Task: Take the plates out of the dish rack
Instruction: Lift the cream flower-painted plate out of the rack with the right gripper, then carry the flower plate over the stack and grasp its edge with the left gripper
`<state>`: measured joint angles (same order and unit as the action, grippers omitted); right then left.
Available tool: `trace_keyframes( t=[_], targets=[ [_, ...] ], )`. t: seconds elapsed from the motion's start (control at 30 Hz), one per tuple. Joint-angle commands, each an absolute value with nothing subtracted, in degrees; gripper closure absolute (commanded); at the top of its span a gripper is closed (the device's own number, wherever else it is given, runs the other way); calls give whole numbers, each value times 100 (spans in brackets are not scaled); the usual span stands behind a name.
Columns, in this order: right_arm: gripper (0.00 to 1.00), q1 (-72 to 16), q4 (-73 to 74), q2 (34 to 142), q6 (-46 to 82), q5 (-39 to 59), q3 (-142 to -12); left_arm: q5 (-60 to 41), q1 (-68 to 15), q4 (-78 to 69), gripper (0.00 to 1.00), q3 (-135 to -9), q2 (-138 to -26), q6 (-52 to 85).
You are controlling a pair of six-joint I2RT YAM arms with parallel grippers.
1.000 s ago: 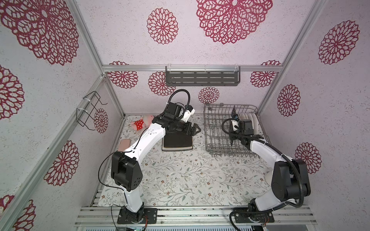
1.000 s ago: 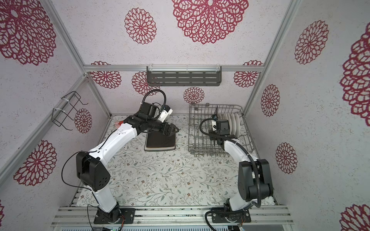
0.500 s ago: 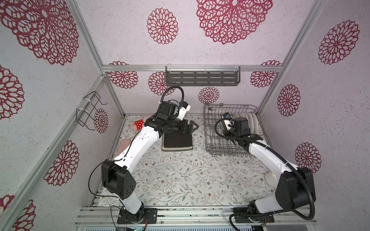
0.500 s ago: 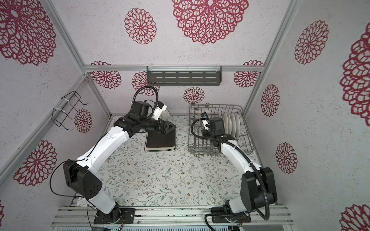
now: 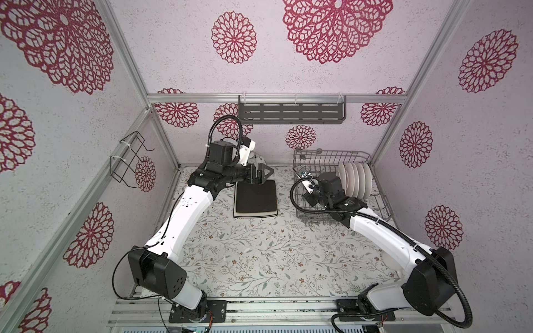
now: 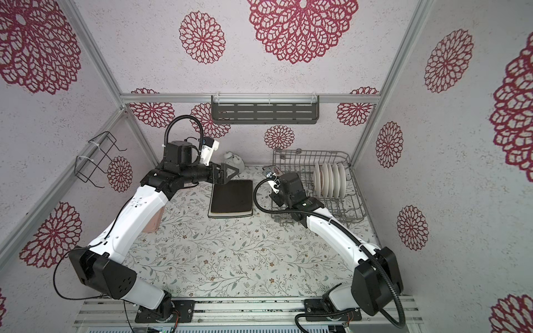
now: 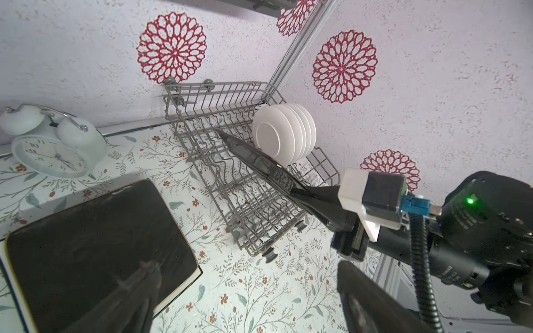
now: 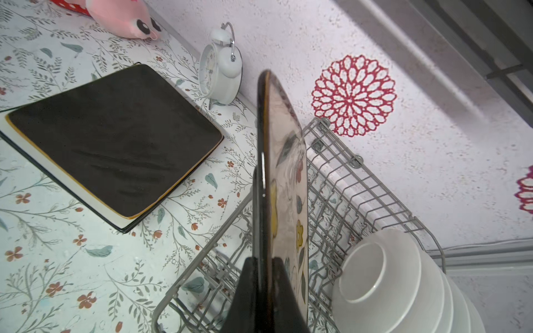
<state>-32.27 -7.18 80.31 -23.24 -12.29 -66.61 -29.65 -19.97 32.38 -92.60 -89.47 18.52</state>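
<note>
Both elbows lower and further outward than earlier. Left gripper (image 5: 264, 175) spread wide above stacked square plates (image 5: 255, 199), centre. Right gripper (image 8: 261, 268) clamped on flower-painted plate (image 8: 284, 178), held on edge over dish rack (image 5: 328, 161), centre right.

One dish rack (image 5: 331, 152), about five round white plates (image 5: 353, 180) packed too tightly for a firm count, and one flower-painted square plate (image 8: 285, 184) on edge. At least two square plates (image 5: 255, 199) lie stacked flat. Also seen: one alarm clock (image 7: 52, 144), one pink plush toy (image 8: 121, 14).
</note>
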Motion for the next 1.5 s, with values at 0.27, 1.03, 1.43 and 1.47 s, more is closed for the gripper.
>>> trace_keyframes(
  t=[0.27,1.03,1.43,1.47],
  targets=[
    [100,-3767,1017,7433,-3794,-1884,-6556,-3858,-1556,2319,3,-8874,-8797,2790],
    [100,-5659,3025,7851,-7264,-3400,-6231,-5048,-1194,923,2,-7758,-9058,4012],
    [100,-6041,3491,8081,-7637,-3321,-6315,-5317,-1121,1035,6,-7770,-9141,3771],
    [100,-6053,3493,8094,-7638,-3312,-6332,-5317,-1108,1036,7,-7769,-9134,3762]
  ],
)
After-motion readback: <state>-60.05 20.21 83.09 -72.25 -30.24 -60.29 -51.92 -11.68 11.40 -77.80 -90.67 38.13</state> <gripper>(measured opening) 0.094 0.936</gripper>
